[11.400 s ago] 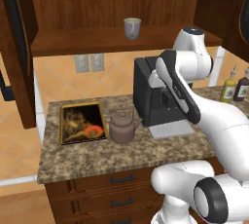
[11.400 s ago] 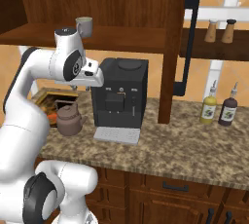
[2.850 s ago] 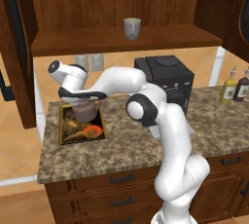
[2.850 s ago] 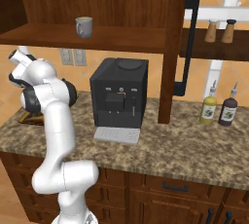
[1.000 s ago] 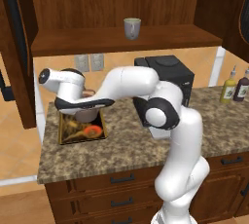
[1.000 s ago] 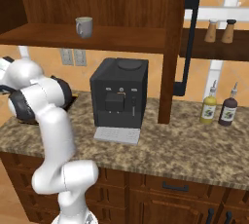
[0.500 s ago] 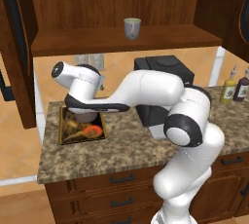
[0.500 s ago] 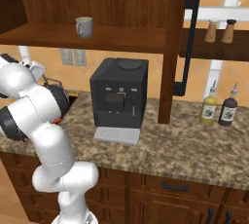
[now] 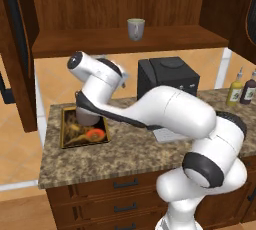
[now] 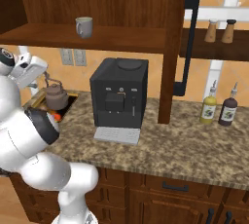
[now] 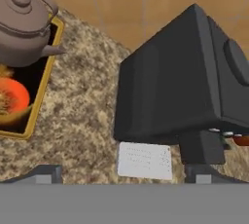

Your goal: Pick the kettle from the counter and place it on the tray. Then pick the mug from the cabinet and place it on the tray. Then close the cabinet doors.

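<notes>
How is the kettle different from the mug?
The kettle sits low on the tray, while the mug stands high on the cabinet shelf. The kettle is brownish, squat, with a knobbed lid and spout; the mug is grey-green, lidless and open on top. The kettle looks bigger. Both stand upright.

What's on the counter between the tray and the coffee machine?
Nothing: in the hand view, bare counter runs from the tray to the coffee machine.

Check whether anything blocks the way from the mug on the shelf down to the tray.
Nothing visible does. The mug stands alone on the open cabinet shelf; the doors are open. The kettle already sits on the tray, which has bare space beside it.
</notes>
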You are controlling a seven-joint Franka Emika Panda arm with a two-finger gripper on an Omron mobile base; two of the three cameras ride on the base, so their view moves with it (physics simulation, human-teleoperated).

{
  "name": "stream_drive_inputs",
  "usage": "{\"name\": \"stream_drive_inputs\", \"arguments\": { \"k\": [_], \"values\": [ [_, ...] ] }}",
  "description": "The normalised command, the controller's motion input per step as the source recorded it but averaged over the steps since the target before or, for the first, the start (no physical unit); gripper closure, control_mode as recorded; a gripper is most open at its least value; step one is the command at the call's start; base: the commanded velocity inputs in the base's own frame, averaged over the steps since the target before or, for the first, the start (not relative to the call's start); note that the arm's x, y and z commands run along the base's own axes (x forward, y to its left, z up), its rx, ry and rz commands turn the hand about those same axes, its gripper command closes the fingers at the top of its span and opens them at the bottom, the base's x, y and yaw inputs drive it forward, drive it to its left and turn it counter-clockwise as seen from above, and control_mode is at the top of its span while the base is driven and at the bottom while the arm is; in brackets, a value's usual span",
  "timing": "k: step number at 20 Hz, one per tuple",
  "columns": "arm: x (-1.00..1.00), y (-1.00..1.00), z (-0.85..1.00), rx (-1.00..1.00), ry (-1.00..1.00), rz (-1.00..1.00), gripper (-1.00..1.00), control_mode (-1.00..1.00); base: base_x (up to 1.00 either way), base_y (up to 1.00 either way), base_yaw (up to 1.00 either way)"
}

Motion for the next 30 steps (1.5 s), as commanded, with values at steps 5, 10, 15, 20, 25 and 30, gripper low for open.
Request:
{"name": "stream_drive_inputs", "arguments": {
  "k": [5,10,15,20,25,30],
  "values": [
    [-0.41,-0.32,0.49,0.26,-0.58,-0.16,-1.0,-1.0,0.0,0.0,0.0],
    [-0.21,-0.34,0.62,0.28,-0.59,-0.05,-1.0,-1.0,0.0,0.0,0.0],
    [0.0,-0.45,0.92,0.2,-0.41,0.01,-1.0,-1.0,0.0,0.0,0.0],
    [0.0,-0.45,0.84,0.1,-0.38,0.03,-1.0,-1.0,0.0,0.0,0.0],
    [0.0,-0.05,0.25,0.01,-0.09,0.01,-1.0,-1.0,0.0,0.0,0.0],
    [0.0,-0.14,0.04,0.01,-0.02,0.0,-1.0,-1.0,0.0,0.0,0.0]
  ]
}}
